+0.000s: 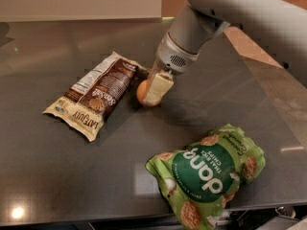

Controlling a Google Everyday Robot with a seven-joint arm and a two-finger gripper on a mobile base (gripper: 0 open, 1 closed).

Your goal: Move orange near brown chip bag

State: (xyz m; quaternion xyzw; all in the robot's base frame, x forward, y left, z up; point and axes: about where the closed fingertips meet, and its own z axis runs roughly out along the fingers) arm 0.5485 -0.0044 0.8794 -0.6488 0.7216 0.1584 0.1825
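Brown chip bag (96,92) near fingers (157,87) reads "Late July"; green bag (206,176) "dang".

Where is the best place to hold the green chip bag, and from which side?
Probably from above, pinching the crumpled picture-left edge of the green chip bag: it lies flat and puffed, so its middle looks too wide. The tool is shut on the orange, beside the brown chip bag.

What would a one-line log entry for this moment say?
gripper: shut on orange, low over table centre | orange: beside far end of brown chip bag | green dang bag: near front edge, apart
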